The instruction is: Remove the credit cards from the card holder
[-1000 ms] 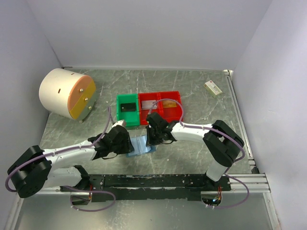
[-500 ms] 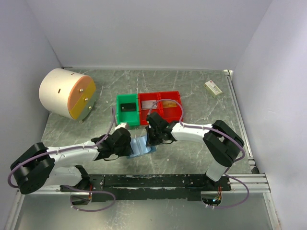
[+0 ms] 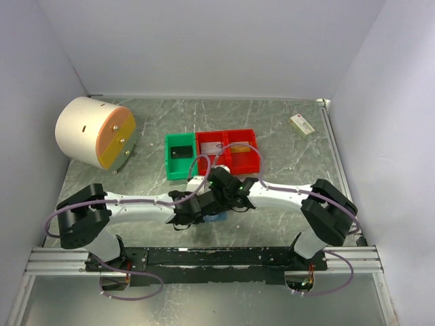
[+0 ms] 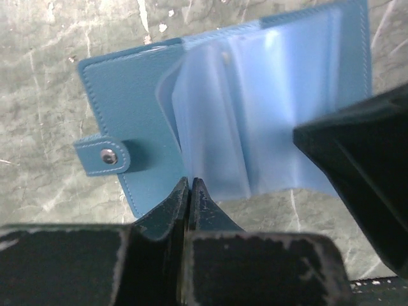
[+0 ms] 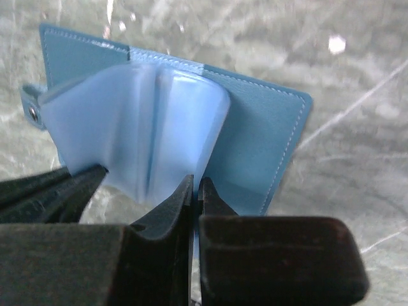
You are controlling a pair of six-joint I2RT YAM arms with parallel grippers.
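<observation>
**Both grippers pinched on the open card holder**

On the overhead camera I see both arms reaching in to meet at the middle of the grey marbled table, just in front of the bins. The left gripper comes in from the left and the right gripper from the right, and they nearly touch. Only a sliver of the small flat blue bi-fold card holder shows beneath them.

My left wrist camera shows the card holder lying open on the table, with its snap tab sticking out to the side. A fan of milky translucent plastic sleeves stands up from the spine. The left gripper's jaws are pressed together, tips on the holder's near edge where the blue cover meets the sleeves. I read that as a grip on that edge, though I cannot make out which layer sits between them.

On the right wrist camera the right gripper's jaws are also closed, pinching the near edge of the sleeves, which bulge up off the cover. The left gripper's fingers sit just beside them.

The sleeves are too cloudy for me to tell whether any credit cards sit inside.

Behind the grippers stand a green plastic bin and red plastic bins, side by side. A big cream cylinder with an orange face lies far left, and a small cream box sits near the far right corner.
</observation>
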